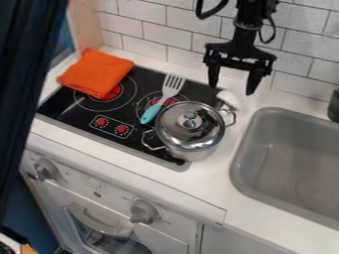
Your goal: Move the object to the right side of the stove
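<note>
My black gripper [232, 90] hangs at the upper right, in front of the tiled wall, its two fingers spread with nothing between them. Below and to its left, a lidded metal pot [191, 127] stands on the right part of the black stove top [86, 116]. A spatula [163, 97] with a pale slotted head and a turquoise handle lies left of the pot, over the back burner area. The folded orange cloth [97, 72] covers part of the stove's left side. Which of these is the task's object, I cannot tell.
A white and silver item [230, 100] lies behind the pot, under the gripper. The grey sink [242, 163] is at the right, with a dark object [333, 106] at its back edge. White tiles [185, 22] rise behind the counter.
</note>
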Robot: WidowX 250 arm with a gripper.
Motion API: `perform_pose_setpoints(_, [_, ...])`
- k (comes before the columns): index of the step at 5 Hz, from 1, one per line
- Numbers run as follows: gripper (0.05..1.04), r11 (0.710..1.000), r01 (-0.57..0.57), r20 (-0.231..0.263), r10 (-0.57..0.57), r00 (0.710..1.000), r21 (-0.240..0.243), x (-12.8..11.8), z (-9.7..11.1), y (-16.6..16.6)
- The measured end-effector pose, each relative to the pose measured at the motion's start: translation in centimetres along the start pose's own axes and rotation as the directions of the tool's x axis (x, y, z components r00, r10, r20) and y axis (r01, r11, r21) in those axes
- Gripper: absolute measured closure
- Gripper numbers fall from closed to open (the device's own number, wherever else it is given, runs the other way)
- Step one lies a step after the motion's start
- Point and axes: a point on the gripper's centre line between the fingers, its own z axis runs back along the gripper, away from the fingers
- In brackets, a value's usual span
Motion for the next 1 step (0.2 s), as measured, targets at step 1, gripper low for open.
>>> perform_pose_setpoints(1, [0.083, 1.0, -0.009, 0.04, 0.009, 0.999, -0.021, -0.07, 2.03, 0.69])
